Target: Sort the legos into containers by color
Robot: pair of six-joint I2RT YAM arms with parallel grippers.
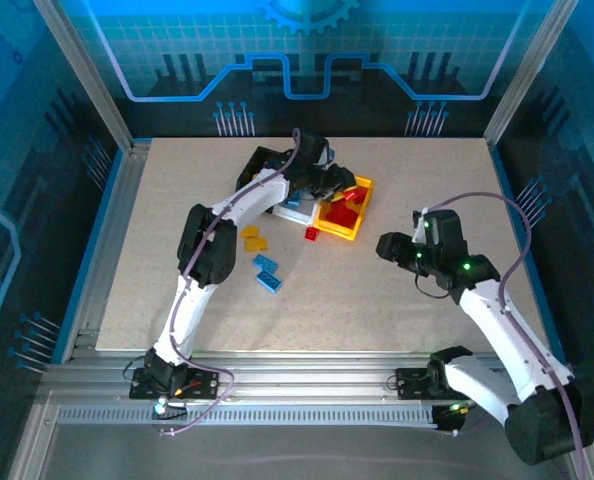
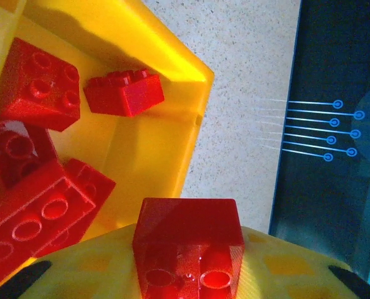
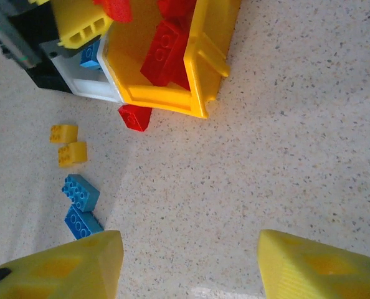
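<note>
My left gripper [image 2: 188, 277] [image 1: 333, 181] hangs over the yellow container [image 2: 149, 152] [image 1: 344, 232], its yellow fingers shut on a red lego [image 2: 188, 233]. Several red legos [image 2: 38, 93] lie inside that bin. The white container [image 3: 93, 87] beside it holds a blue lego [image 3: 90, 56], and the black container [image 3: 45, 78] is partly hidden by the left arm. On the table lie a red lego [image 3: 135, 117], two yellow legos [image 3: 65, 132] [image 3: 72, 154] and two blue legos [image 3: 81, 192] [image 3: 82, 222]. My right gripper [image 3: 188, 249] [image 1: 390, 246] hovers open over bare table, right of the bins.
The three joined bins stand at the back middle of the beige table [image 1: 417, 300]. The loose bricks lie left of and in front of them. Blue enclosure walls [image 2: 334, 187] and metal frame posts [image 1: 92, 75] ring the table.
</note>
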